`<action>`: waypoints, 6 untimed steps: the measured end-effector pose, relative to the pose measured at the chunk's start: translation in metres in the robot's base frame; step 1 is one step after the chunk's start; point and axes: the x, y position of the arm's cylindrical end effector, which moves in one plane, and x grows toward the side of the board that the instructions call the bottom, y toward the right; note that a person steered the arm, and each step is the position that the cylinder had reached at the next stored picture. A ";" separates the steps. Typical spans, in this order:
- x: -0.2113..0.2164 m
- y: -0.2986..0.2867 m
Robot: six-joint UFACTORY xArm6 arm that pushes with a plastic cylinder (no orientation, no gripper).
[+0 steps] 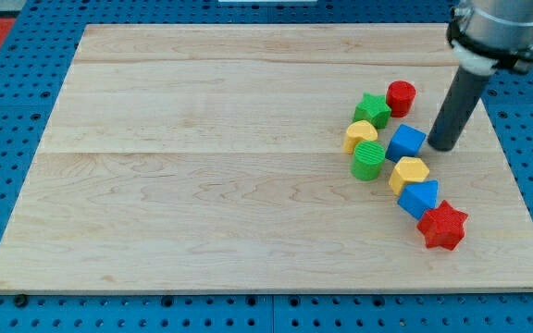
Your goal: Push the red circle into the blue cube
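The red circle [401, 97] stands on the wooden board at the view's upper right. The blue cube [406, 142] lies just below it, a short gap apart. My tip [440, 146] rests on the board just to the right of the blue cube and below and to the right of the red circle. It touches neither that I can tell.
A green star [373, 109] sits left of the red circle. A yellow heart-like block [361, 135] and a green cylinder [368, 160] lie left of the cube. Below it are a yellow hexagon [408, 174], a blue block [418, 199] and a red star [443, 226].
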 end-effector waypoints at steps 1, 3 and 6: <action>-0.045 0.032; -0.087 -0.039; -0.039 -0.087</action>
